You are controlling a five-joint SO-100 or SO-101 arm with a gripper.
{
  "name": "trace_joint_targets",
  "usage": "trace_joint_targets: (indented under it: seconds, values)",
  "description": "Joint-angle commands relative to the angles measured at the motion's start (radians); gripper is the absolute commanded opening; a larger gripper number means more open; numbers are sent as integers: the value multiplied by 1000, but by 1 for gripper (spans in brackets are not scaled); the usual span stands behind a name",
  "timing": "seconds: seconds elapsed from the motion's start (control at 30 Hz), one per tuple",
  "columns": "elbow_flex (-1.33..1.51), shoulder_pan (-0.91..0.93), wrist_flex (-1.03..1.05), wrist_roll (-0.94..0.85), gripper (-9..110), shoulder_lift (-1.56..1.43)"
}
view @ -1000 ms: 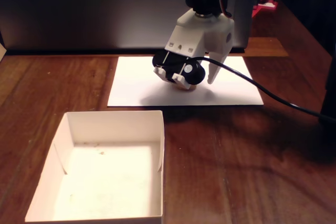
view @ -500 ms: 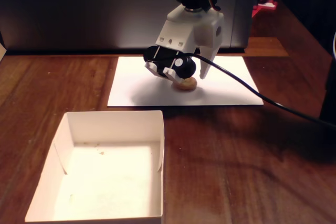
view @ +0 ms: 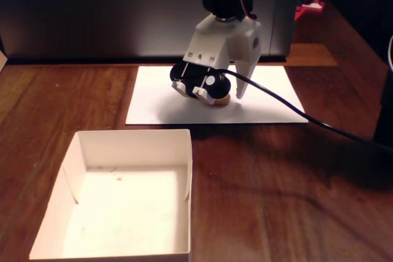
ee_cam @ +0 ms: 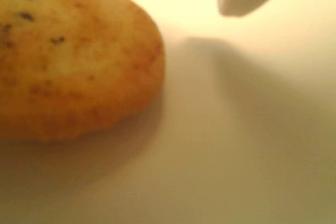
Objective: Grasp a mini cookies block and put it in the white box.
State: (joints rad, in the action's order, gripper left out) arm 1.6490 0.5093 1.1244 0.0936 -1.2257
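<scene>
The gripper (view: pixel 228 97) is down over the cookie (view: pixel 223 100) on the paper sheet (view: pixel 153 105) at the far side of the tabletop (view: pixel 276 176), jaws spread. Closing on it seems next, then carrying it near-left to the white box (view: pixel 132 142).

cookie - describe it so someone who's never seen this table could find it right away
On the brown wooden table, look past the white box to the flat white paper sheet at the back. The gripper is lowered onto that sheet, and the cookie peeks out beneath it. It is the only small round tan thing there; the wrist view shows dark chips on top.
</scene>
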Motion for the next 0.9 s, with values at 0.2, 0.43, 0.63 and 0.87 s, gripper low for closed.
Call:
trace_joint_targets:
  seconds: [0.2,0.43,0.63,0.87]
  values:
    - [-92,17,5,21,38,-5]
    - [-94,23,8,35,38,17]
    - [-114,25,8,37,38,29]
    - [-178,25,49,26,38,72]
